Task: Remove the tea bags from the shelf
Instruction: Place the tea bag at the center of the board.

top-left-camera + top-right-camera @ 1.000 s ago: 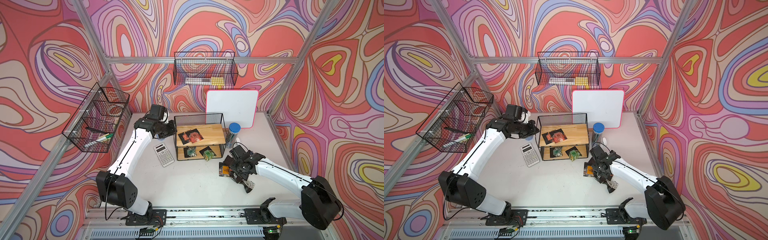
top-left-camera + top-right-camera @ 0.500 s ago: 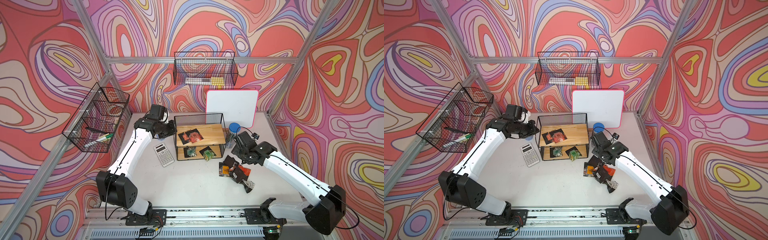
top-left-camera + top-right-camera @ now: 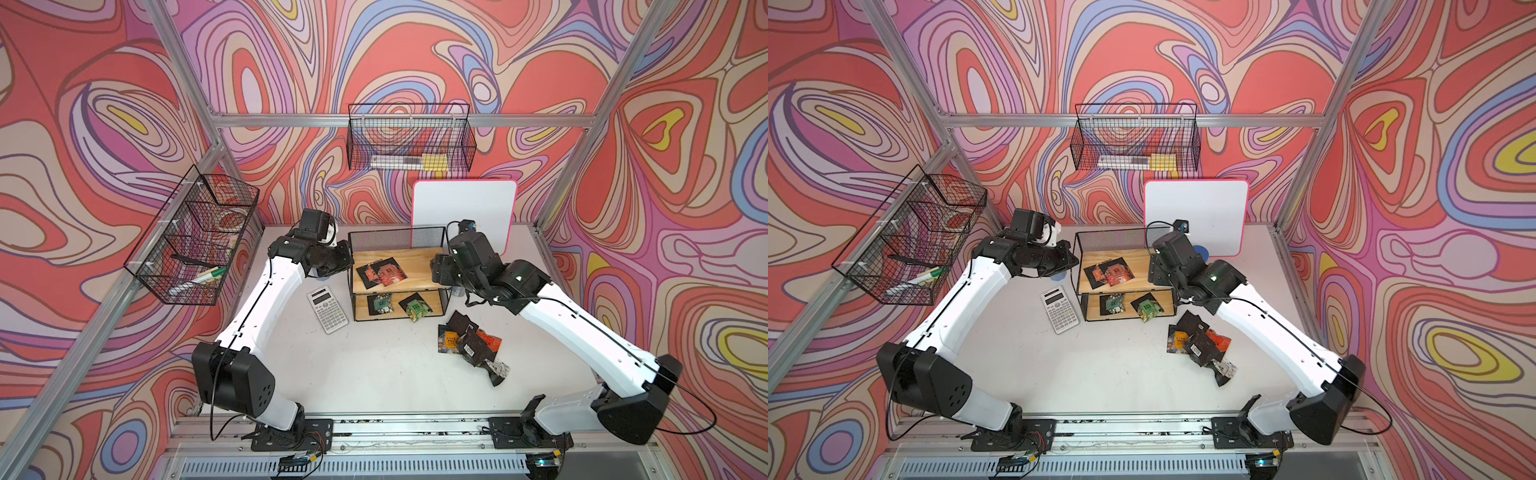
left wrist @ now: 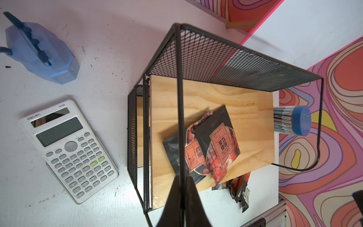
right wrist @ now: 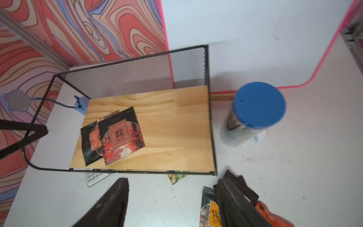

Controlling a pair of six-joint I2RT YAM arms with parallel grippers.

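Right end effector (image 5: 172, 182), open, moved from surface (image 3: 374, 374) tea bags (image 3: 469, 343) to shelf (image 3: 419, 266); left end effector (image 4: 182, 179) gripped shelf frame.

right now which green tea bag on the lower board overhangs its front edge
The green foil sachet nearer the right arm: its corner overhangs; the other green sachet lies fully on the wooden board.

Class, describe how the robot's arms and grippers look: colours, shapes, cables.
The left arm and right arm have white rounded shells, bulky black joint housings and a thin black cable along each. The left gripper and right gripper have black tapered fingers.
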